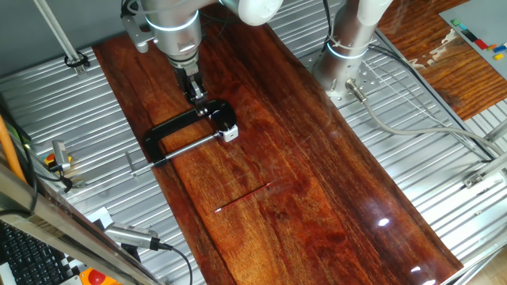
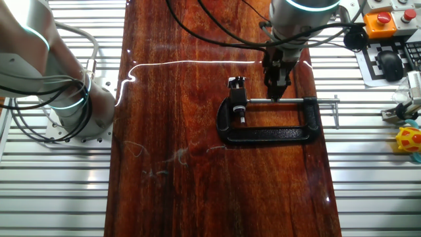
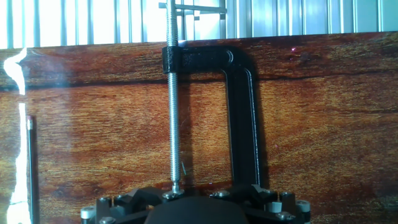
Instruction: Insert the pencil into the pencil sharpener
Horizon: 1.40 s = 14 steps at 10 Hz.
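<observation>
Pincer (image 1: 196, 92) sits well above the black C-shaped clamp (image 1: 178, 127), over its upper arm near the jaw end. In the other fixed view the pincer (image 2: 276, 89) tips line up with the clamp's grey threaded metal rod (image 2: 283, 100); they don't touch it. Finger gap not readable in any view, so pincer state: cannot tell. Nothing visibly held.

Small white boxy pencil sharpener (image 1: 229, 133) is clamped at the rod's end, well below the pincer.

Thin dark reddish pencil (image 1: 242, 199) with pale tip lies flat on the glossy reddish wooden desk (image 1: 317, 174), well apart from the pincer and below the clamp. Hand view: pencil (image 3: 30, 168) at far left, roughly parallel to the rod (image 3: 175, 112).
</observation>
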{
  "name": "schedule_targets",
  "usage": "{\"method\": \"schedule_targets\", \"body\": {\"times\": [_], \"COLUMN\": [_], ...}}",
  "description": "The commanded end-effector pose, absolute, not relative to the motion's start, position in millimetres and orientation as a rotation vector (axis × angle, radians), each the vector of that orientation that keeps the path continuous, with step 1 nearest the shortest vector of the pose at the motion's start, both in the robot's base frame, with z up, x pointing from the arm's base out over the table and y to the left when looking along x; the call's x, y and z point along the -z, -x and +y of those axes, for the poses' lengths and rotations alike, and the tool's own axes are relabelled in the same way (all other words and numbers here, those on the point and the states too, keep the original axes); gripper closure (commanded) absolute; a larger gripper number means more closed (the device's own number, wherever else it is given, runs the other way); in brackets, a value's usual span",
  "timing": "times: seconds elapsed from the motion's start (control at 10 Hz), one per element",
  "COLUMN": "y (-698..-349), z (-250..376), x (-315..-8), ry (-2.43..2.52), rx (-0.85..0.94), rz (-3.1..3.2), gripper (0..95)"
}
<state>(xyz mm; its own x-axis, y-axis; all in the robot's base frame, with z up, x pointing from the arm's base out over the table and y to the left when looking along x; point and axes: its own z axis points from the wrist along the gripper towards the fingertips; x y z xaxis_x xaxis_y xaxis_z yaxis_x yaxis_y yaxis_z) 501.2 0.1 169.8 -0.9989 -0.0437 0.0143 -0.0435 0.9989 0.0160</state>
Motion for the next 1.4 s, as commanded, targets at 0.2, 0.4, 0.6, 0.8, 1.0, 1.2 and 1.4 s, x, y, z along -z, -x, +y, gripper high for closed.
{"method": "schedule_targets", "body": {"times": [0.2, 0.4, 0.6, 0.8, 1.0, 1.2, 1.4], "y": [-499.8, -499.7, -499.7, -499.7, -499.0, -496.2, -491.8], "z": [0.0, 0.0, 0.0, 0.0, -0.2, -0.7, -1.4], "x": [-169.8, -169.8, -169.8, -169.7, -169.4, -168.1, -165.9], "ry": [-0.068, -0.068, -0.077, -0.072, -0.156, -0.154, -0.138], "rx": [0.023, 0.023, 0.03, 0.023, 0.03, 0.027, 0.025], "rz": [-3.128, -3.128, -3.128, -3.128, -3.127, -3.127, -3.127], "gripper": [95.0, 95.0, 95.0, 95.0, 95.0, 95.0, 95.0]}}
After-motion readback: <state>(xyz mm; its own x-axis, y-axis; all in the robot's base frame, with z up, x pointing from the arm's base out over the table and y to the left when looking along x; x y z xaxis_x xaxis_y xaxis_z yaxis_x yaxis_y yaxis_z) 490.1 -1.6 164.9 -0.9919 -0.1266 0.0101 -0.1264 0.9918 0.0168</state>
